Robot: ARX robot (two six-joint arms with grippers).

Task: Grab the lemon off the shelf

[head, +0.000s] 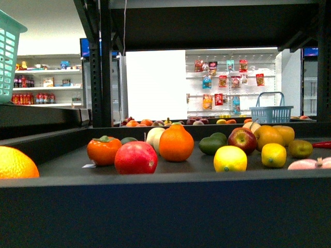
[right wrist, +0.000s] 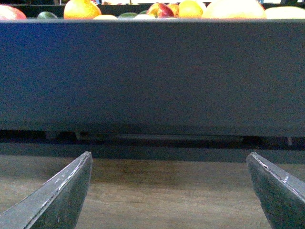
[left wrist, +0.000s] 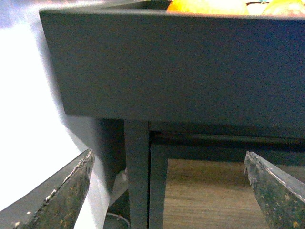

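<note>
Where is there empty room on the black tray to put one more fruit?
Bare shelf tray lies between the big orange fruit at far left and the persimmon. Another gap runs between the red apple and the round yellow fruit. The right end around the lemon is crowded.

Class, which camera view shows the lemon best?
Front view: the lemon lies whole on the shelf tray. Both wrist views catch only fruit tops above the front lip; none is surely the lemon.
</note>
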